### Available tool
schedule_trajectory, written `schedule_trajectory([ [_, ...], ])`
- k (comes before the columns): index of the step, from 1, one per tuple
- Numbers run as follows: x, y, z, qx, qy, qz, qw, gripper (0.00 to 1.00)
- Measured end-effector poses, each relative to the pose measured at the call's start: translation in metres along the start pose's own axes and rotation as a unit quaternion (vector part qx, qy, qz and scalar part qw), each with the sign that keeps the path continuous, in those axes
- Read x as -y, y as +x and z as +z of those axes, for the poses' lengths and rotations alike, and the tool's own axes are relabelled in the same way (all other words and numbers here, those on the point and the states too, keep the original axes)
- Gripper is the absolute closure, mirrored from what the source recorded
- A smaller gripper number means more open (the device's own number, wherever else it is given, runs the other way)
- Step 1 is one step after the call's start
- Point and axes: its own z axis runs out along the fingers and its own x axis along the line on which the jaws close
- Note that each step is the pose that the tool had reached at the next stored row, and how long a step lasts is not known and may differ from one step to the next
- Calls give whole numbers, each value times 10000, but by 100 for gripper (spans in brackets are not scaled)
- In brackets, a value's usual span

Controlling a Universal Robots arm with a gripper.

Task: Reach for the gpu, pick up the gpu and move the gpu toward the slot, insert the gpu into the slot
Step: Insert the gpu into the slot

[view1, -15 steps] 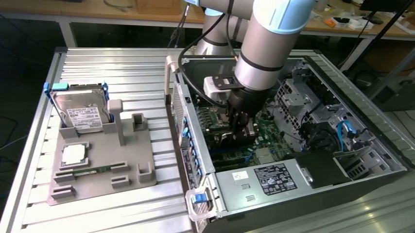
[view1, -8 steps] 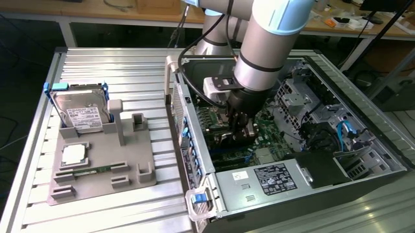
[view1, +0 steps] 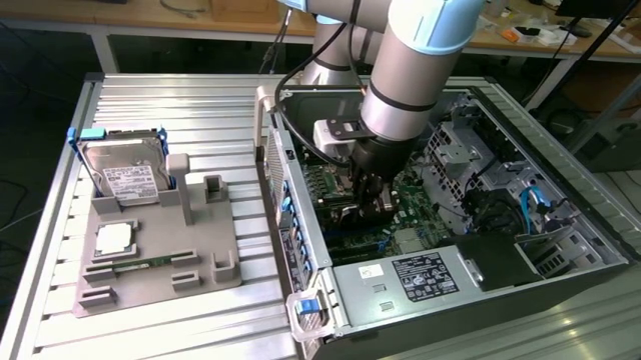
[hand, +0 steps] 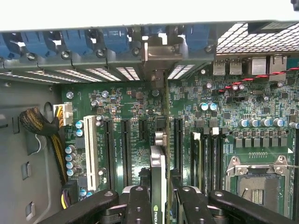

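Open case (view1: 300,187) top gives access from above. Cable bundle (hand: 39,126) and drive cage (view1: 470,161) crowd the motherboard (hand: 233,116) sides.

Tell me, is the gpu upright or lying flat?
Upright: the gpu stands on edge between the fingers, above the motherboard.

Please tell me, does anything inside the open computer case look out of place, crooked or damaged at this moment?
Nothing stands out. The claw grips the gpu edge-on, and the card stands upright in line with the motherboard connectors and its bracket at the rear openings. The power cables lie bundled at the side. I see no loose or broken parts.
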Motion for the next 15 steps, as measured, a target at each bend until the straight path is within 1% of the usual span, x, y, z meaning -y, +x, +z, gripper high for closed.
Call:
schedule_trajectory([
  [1, 1, -2, 12, 9, 6, -1, 10000, 73],
  [6, 0, 0, 24, -2, 0, -1, 10000, 73],
  [10, 0, -1, 49, 2, 2, 0, 10000, 73],
  [15, -2, -1, 85, -2, -1, 0, 10000, 73],
])
